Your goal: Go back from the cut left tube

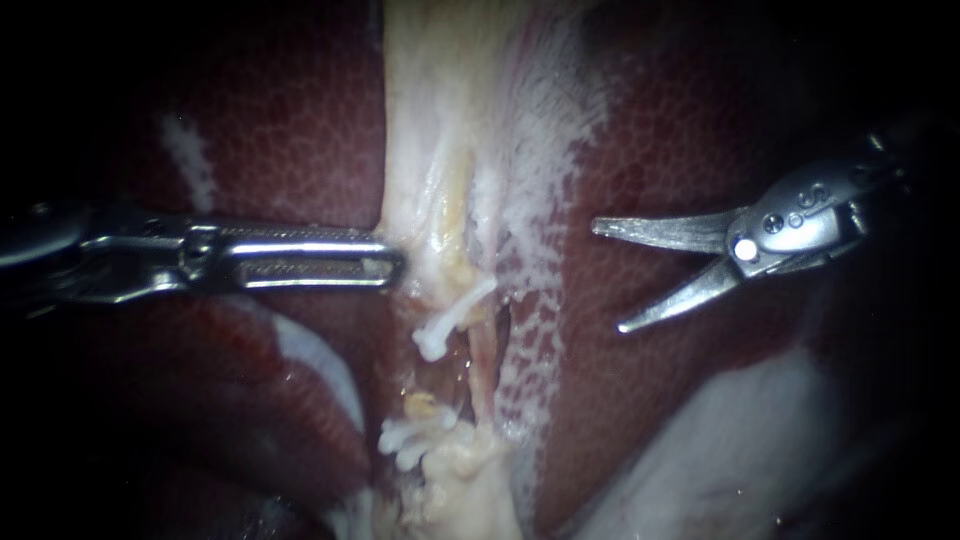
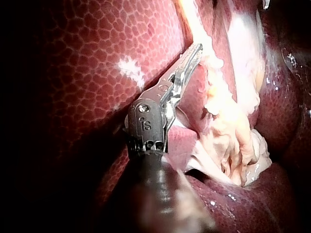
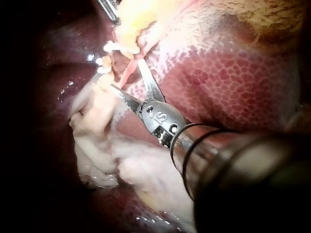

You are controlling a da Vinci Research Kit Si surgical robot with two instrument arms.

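Ahead of my right instrument (image 1: 608,277), jaws wide apart and empty, the cut left tube (image 1: 450,320) looks soft, slippery and fragile, probably graspable only near its white-tipped stump.

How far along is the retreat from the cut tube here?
Done: the cut, a gap showing between the upper clip and lower clips. In hand: right instrument, jaws open, sits off to the side over the liver. Left: at most a little more withdrawal.
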